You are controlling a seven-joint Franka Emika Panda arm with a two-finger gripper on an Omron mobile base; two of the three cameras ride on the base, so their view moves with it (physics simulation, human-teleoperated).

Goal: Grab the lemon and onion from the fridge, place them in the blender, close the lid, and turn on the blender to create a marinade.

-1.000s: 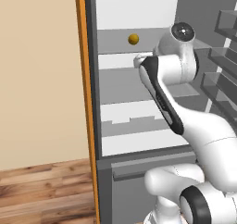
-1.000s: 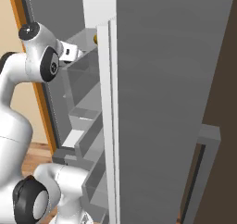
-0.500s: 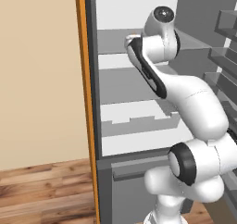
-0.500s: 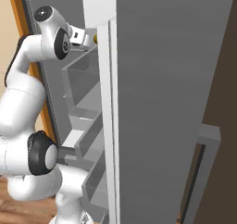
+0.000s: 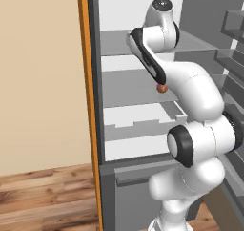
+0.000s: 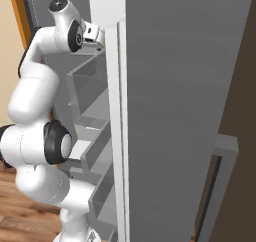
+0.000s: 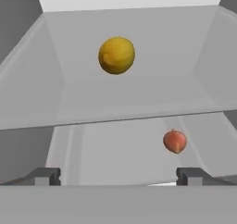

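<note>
Reaching step: gripper point(image 7: 118, 176), jaws wide and empty, faces the round yellow lemon point(image 7: 116, 55) at 12 o'clock; small reddish onion point(image 7: 175, 141), probably, at 4 o'clock; next advance and close

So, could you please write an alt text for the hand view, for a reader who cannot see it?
A yellow lemon rests on a clear glass shelf inside the grey fridge, ahead of the open gripper. Seen below the glass, a small reddish-orange onion lies on the shelf beneath, off to the right.
</note>
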